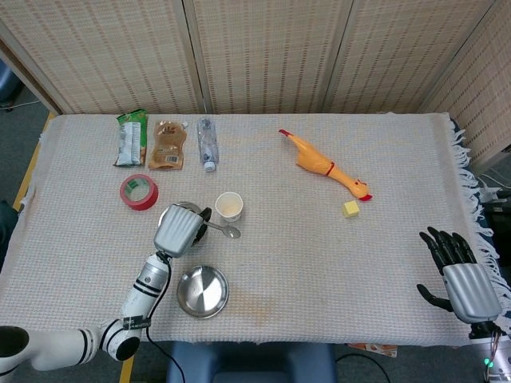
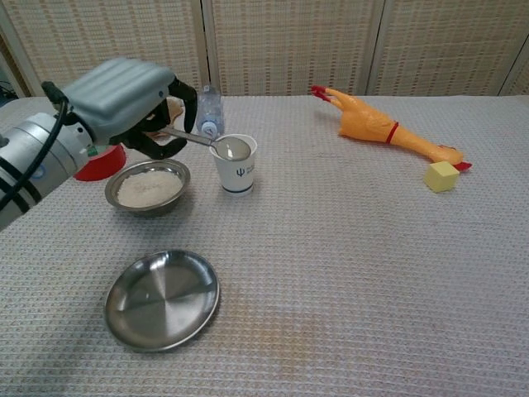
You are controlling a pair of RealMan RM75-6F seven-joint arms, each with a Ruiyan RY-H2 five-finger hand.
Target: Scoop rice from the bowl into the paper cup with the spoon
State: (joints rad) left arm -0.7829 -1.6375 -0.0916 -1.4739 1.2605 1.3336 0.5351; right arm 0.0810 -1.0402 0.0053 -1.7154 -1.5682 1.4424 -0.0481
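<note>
My left hand (image 1: 177, 230) (image 2: 124, 99) holds a metal spoon (image 2: 207, 142) (image 1: 222, 230) by its handle, above the steel bowl of rice (image 2: 147, 187). In the chest view the spoon's bowl seems to sit level over the mouth of the white paper cup (image 2: 235, 165) (image 1: 229, 207). From the head camera the spoon lies just in front of the cup. The rice bowl (image 1: 169, 214) is mostly hidden under my hand in the head view. My right hand (image 1: 463, 275) rests open at the table's near right corner, far from everything.
An empty steel dish (image 2: 162, 298) (image 1: 202, 291) lies in front of the rice bowl. A red tape roll (image 1: 139, 191), two snack packets (image 1: 131, 137), a small bottle (image 1: 207, 144), a rubber chicken (image 1: 327, 167) and a yellow cube (image 1: 350, 209) lie further back.
</note>
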